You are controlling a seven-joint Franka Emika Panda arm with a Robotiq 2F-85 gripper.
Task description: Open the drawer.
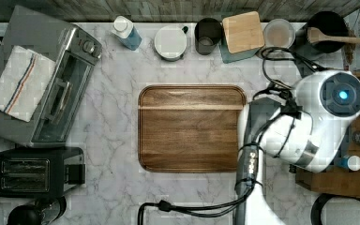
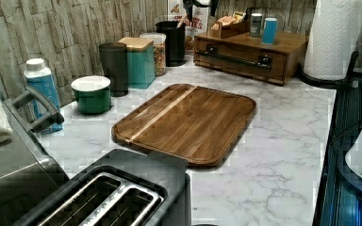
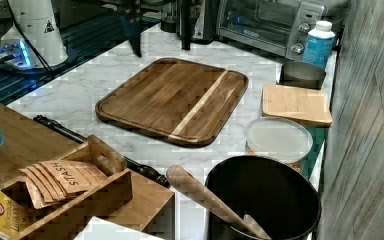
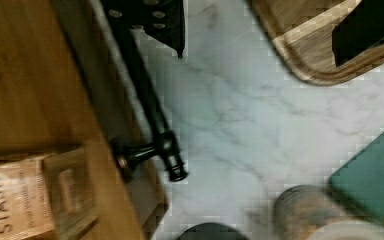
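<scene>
- We are looking at the claw (image 4: 259, 54) in the wrist view. It is hanging released, with its two black fingers spread wide apart and gripping nothing.
- One finger (image 4: 150, 15) is hanging high over the drawer's black bar handle (image 4: 150, 105), and its tip is pointing down well above the bar. It is not touching the bar.
- The other finger (image 4: 370, 30) is hanging over the rounded corner of the dark cutting board (image 4: 305, 55), on the far side of the claw from the handle.
- Bare marbled table (image 4: 240, 115) is lying between the two fingers.
- The drawer (image 2: 238, 52) is sitting at the front of the wooden box unit (image 2: 287, 42). In the left view its front is lying flush with the unit.
- The handle is running the length of the drawer front, away from the claw's near finger. It is standing off the front on a short post and ending in a knobbed tip.
- Past the handle from the claw, on top of the unit, a small wooden tray is holding tea packets (image 4: 10, 205) printed STASH.
- A teal canister (image 4: 375, 175) is standing on the table near the handle's knobbed end, on the cutting board's side of the claw and well apart from both fingers.
- In the top view the white arm (image 1: 328, 108) is reaching over the unit at the top view's right, beside the cutting board.
</scene>
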